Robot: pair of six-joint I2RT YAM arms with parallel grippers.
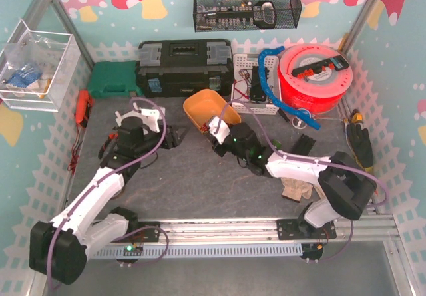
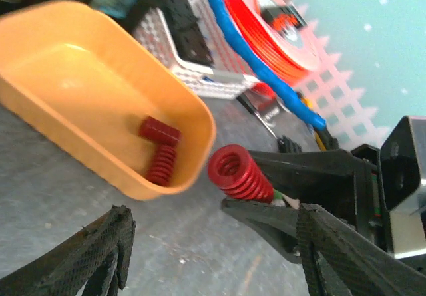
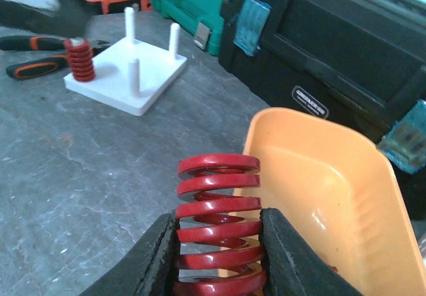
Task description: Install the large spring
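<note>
The right arm (image 1: pixel 299 166) reaches leftward and low from its base. The right gripper (image 3: pixel 216 263) sits at the near rim of the orange tray (image 1: pixel 200 104), jaws clamped on the large red spring (image 3: pixel 218 223), coils protruding beyond them. The left arm (image 1: pixel 100 189) extends forward; the left gripper (image 2: pixel 213 263) hangs just left of the tray, jaws parted, empty.

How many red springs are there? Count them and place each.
4. One spring is clamped in the right gripper, two lie in the orange tray, one sits on a peg of the white board. More may be hidden.
</note>
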